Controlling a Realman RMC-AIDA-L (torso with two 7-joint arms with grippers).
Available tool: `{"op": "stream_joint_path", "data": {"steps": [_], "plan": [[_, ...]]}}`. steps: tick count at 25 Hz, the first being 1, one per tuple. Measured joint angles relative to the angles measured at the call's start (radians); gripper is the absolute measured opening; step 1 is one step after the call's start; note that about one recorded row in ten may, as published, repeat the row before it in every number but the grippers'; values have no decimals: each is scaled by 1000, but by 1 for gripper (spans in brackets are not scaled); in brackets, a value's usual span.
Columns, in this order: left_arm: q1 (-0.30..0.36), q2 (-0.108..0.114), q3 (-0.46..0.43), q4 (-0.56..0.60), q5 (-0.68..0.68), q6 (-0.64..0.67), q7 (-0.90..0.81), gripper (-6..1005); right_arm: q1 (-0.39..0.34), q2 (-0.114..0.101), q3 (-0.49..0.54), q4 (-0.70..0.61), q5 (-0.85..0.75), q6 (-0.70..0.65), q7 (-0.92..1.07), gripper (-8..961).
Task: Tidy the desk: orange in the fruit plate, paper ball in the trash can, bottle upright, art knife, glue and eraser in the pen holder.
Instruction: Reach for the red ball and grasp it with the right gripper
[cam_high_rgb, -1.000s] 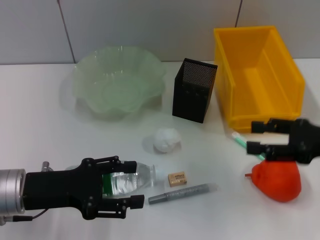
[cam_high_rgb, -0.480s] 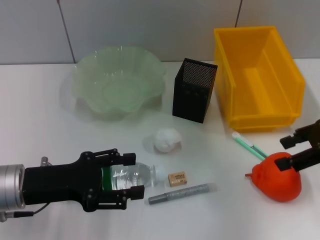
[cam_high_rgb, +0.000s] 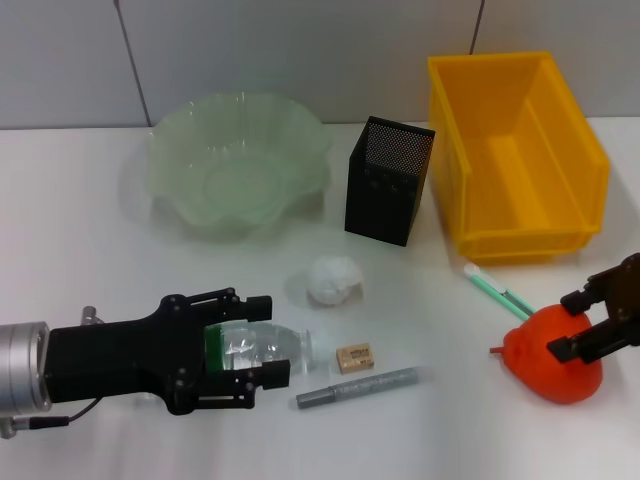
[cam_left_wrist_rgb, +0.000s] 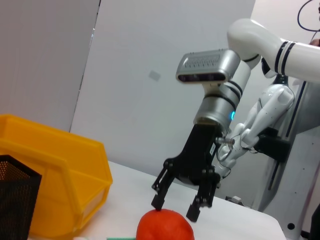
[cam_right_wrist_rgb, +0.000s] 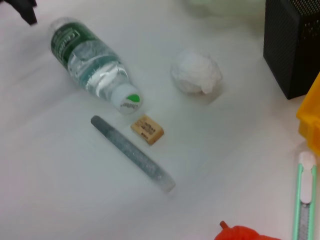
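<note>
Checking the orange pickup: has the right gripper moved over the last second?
Yes. The right gripper, open, moved from near the trash can down over the orange.

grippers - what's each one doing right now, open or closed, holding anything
Left gripper: open, fingers above the lying bottle, not clamped.
Right gripper: open, fingertips just over the orange, holding nothing.

Open white desk (cam_high_rgb: 80, 270) lies between the fruit plate (cam_high_rgb: 238, 160) and the lying bottle (cam_high_rgb: 262, 350), giving wide passage on the left. The paper ball (cam_high_rgb: 333, 279) sits in the middle lane before the pen holder (cam_high_rgb: 389, 180). Eraser (cam_high_rgb: 354, 357) and grey pen (cam_high_rgb: 362, 387) crowd the bottle's cap end; the trash can (cam_high_rgb: 515, 150) walls the right rear
</note>
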Motion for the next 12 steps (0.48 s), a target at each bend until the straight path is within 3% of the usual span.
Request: {"op": "stream_joint_path", "data": {"steps": [1,6,10,12], "plan": [[0,0,-5,0,0,0,0,828,-5,15,-23,1,-20,32,-2,723],[-1,1,-7,0,-1,0,-1,828,-20,38,-68,-4,-38,86,-2,710],[1,2,-8,0,-1,1,-1,828,-25,41,-74,-8,-45,112,-2,700],[1,3,-8,0,-1,2,-1,828,-25,41,-74,-8,-46,114,-2,613]]}}
